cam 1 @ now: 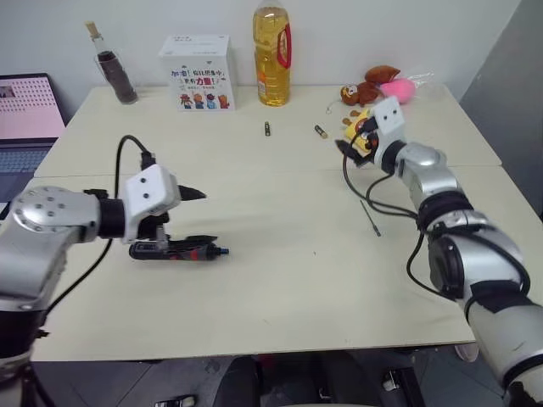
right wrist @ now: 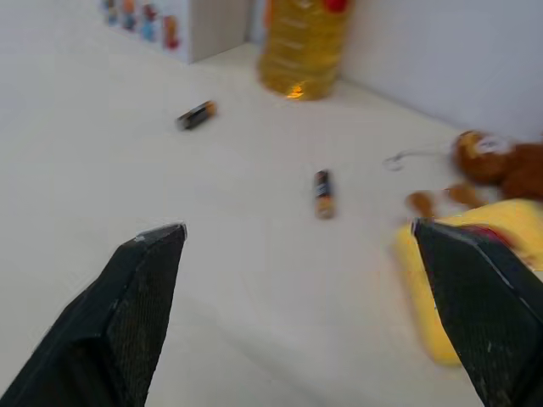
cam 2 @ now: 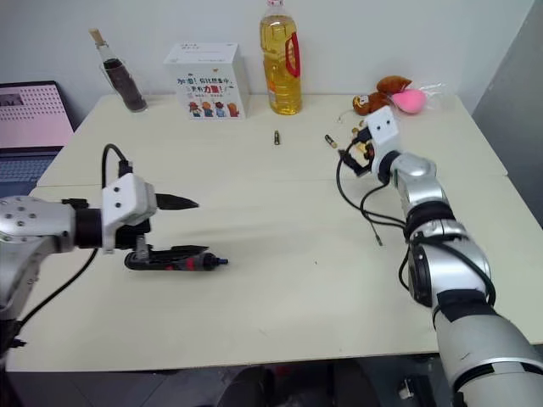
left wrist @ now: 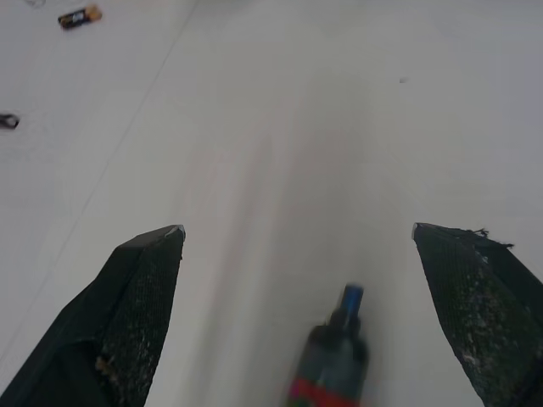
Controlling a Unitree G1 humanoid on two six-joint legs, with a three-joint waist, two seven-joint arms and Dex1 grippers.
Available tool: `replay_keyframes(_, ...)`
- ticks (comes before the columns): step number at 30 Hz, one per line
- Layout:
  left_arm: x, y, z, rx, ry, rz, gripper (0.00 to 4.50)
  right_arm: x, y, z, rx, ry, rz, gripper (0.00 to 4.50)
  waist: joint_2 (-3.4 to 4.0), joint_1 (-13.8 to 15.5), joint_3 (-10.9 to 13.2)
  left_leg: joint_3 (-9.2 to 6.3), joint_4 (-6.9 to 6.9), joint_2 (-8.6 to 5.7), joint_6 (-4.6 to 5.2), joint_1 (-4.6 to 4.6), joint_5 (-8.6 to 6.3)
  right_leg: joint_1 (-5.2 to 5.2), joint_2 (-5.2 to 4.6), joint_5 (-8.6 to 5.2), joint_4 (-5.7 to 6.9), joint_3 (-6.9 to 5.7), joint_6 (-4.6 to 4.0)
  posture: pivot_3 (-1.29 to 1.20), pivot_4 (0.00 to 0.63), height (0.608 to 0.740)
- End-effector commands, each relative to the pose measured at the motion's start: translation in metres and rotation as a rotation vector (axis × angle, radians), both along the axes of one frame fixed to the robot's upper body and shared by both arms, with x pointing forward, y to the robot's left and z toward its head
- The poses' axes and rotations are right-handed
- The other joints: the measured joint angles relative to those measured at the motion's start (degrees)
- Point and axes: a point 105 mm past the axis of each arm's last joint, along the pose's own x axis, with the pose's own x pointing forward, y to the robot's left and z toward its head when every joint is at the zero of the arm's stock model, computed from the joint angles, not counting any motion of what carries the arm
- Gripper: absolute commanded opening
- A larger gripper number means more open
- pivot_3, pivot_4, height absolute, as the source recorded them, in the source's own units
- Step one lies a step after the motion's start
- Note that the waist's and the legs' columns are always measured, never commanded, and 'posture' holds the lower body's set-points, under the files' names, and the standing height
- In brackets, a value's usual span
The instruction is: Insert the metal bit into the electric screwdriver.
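Your slim black-and-red pen-shaped electric screwdriver (cam 1: pixel 176 250) lies flat on the pale table (cam 1: pixel 280 288). The left gripper (cam 1: pixel 197 219) hangs right over the screwdriver with fingers spread wide, gripping nothing. Your thin dark grey metal bit (cam 1: pixel 371 218) lies well to the right of the screwdriver, loose on the table. Beyond the bit, the right gripper (right wrist: pixel 301 318) is also wide open and empty, near two short dark batteries (right wrist: pixel 322 193).
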Motion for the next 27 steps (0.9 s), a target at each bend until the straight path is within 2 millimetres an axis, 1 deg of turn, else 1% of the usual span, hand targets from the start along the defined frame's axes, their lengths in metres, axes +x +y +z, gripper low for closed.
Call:
replay_keyframes(1, -0.002, 0.026, 0.011, 0.129, 0.026, -0.007, 4.5, -0.046, 0.027, 0.02, 0.054, -0.053, 0.244, 4.47, 0.1, 0.2, 0.1, -0.01, -0.01, 0.17, 0.0, -0.01, 0.0, 0.0, 0.01, 0.0, -0.01, -0.01, 0.0, 0.0, 0.15, 0.74)
replay_keyframes(4, 0.002, 0.035, 0.017, 0.195, 0.057, -0.018, 4.5, -0.089, 0.04, 0.008, 0.052, -0.015, 0.35, 4.47, 0.2, 0.6, 0.1, 0.02, 0.08, 0.31, 0.01, -0.02, -0.01, 0.0, 0.06, 0.0, 0.06, -0.12, 0.0, 0.0, 0.15, 0.74)
replay_keyframes(7, 0.007, 0.033, 0.019, 0.249, 0.084, -0.071, 4.5, -0.131, 0.051, -0.008, 0.045, 0.039, 0.435, 4.47, 0.14, 1.1, 0.1, 0.02, 0.13, 0.33, 0.03, 0.04, -0.01, 0.02, 0.18, 0.03, 0.12, -0.19, -0.03, 0.0, 0.15, 0.74)
replay_keyframes(8, 0.009, 0.033, 0.019, 0.263, 0.089, -0.085, 4.5, -0.141, 0.054, -0.011, 0.039, 0.051, 0.452, 4.47, 0.12, 1.2, 0.1, 0.03, 0.12, 0.27, 0.03, 0.09, -0.02, 0.07, 0.26, 0.03, 0.09, -0.21, -0.04, 0.0, 0.15, 0.74)
replay_keyframes(10, 0.012, 0.028, 0.016, 0.303, 0.105, -0.129, 4.5, -0.16, 0.057, -0.02, 0.039, 0.084, 0.469, 4.47, 0.12, 1.3, 0.1, 0.03, 0.12, 0.14, 0.03, 0.09, -0.02, 0.07, 0.32, 0.04, 0.1, -0.22, -0.06, 0.0, 0.15, 0.74)
replay_keyframes(12, 0.015, 0.016, 0.01, 0.314, 0.12, -0.181, 4.5, -0.176, 0.06, -0.028, 0.042, 0.107, 0.474, 4.47, 0.12, 1.4, 0.1, 0.03, 0.12, 0.13, 0.03, 0.12, -0.02, 0.07, 0.33, 0.04, 0.13, -0.2, -0.07, 0.0, 0.15, 0.74)
replay_keyframes(13, 0.015, 0.007, 0.005, 0.318, 0.14, -0.211, 4.5, -0.184, 0.059, -0.033, 0.045, 0.117, 0.475, 4.47, 0.12, 1.5, 0.1, 0.02, 0.12, 0.13, 0.03, 0.12, -0.02, 0.06, 0.33, 0.04, 0.14, -0.2, -0.07, 0.0, 0.15, 0.74)
replay_keyframes(14, 0.015, 0.003, -0.002, 0.36, 0.163, -0.214, 4.5, -0.19, 0.058, -0.036, 0.044, 0.123, 0.469, 4.47, 0.12, 1.5, 0.1, 0.02, 0.13, 0.14, 0.03, 0.11, -0.02, 0.06, 0.33, 0.04, 0.14, -0.2, -0.07, 0.0, 0.15, 0.74)
replay_keyframes(16, 0.014, -0.003, -0.011, 0.386, 0.19, -0.239, 4.5, -0.196, 0.058, -0.04, 0.042, 0.131, 0.467, 4.47, 0.12, 1.4, 0.1, 0.02, 0.15, 0.14, 0.03, 0.11, -0.02, 0.06, 0.33, 0.04, 0.13, -0.18, -0.07, 0.0, 0.15, 0.74)
replay_keyframes(20, 0.019, -0.004, -0.019, 0.432, 0.206, -0.235, 4.5, -0.204, 0.062, -0.04, 0.07, 0.15, 0.474, 4.47, 0.11, 0.6, 0.1, 0.04, 0.16, 0.19, 0.03, 0.15, -0.02, 0.06, 0.37, 0.04, 0.2, -0.15, -0.07, 0.0, 0.15, 0.74)
replay_keyframes(27, 0.029, -0.01, -0.04, 0.519, 0.197, -0.265, 4.5, -0.207, 0.067, -0.04, 0.093, 0.143, 0.463, 4.47, 0.09, 0.4, 0.1, -0.02, 0.16, 0.33, 0.03, 0.18, -0.02, 0.05, 0.55, 0.03, 0.28, -0.17, -0.1, 0.0, 0.15, 0.74)
